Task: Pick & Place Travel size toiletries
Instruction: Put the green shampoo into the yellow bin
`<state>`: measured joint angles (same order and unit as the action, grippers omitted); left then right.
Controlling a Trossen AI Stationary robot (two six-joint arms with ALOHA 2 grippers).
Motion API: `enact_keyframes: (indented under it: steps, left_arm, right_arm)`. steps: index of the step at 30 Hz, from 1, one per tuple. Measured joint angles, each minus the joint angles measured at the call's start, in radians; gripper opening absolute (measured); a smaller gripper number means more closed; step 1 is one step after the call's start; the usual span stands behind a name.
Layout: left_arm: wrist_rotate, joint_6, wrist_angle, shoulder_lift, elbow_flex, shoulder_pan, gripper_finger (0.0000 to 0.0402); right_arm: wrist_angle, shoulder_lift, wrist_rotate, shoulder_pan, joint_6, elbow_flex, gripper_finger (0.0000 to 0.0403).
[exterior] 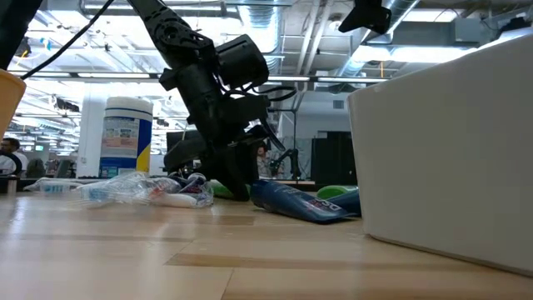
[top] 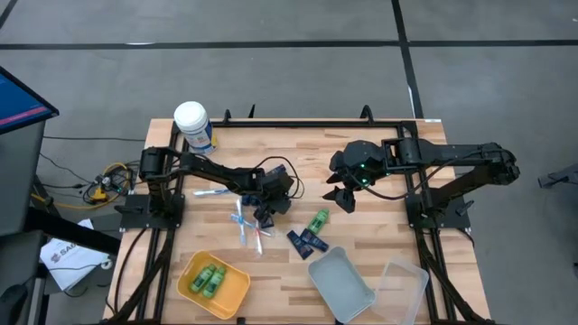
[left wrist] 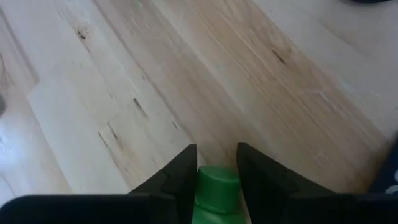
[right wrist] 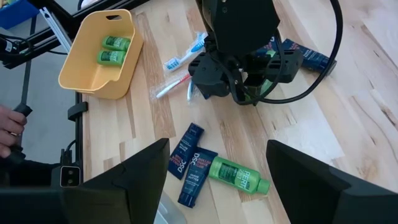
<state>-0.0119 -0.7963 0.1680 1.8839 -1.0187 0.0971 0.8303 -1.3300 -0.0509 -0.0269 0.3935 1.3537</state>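
The left gripper (left wrist: 212, 167) was low over the middle of the surface (top: 271, 153), and its jaws were grasping the cap of a green bottle (left wrist: 214, 190) between them. The right gripper (top: 346, 191) hung above the surface toward the right edge, with its jaws released and nothing in them. Another green bottle (right wrist: 239, 176) lay just beside 2 dark blue tubes (right wrist: 191, 167) near the middle. Toothbrushes (top: 244, 226) lay near the left gripper. In the yellow tray (top: 233, 296) at the front left corner lay 2 green bottles (top: 209, 279). A white tub (top: 341, 287) stood at the back edge.
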Motion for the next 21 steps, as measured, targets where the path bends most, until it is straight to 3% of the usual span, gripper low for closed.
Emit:
enact_keyframes:
  steps: [9, 17, 21]
  left_arm:
    - [0.028, 0.001, -0.003, 0.0, 0.0, 0.0, 0.0094]
    - [0.065, 0.043, -0.003, 0.0, 0.001, 0.003, 0.0055]
    - [0.063, 0.045, 0.002, -0.001, 0.001, 0.002, 0.0017]
  right_arm:
    - [0.0, 0.0, 0.0, 0.0, 0.0, 0.0, 0.026]
    - [0.0, 0.0, 0.0, 0.0, 0.0, 0.0, 0.026]
    - [0.0, 0.0, 0.0, 0.0, -0.001, 0.0, 0.026]
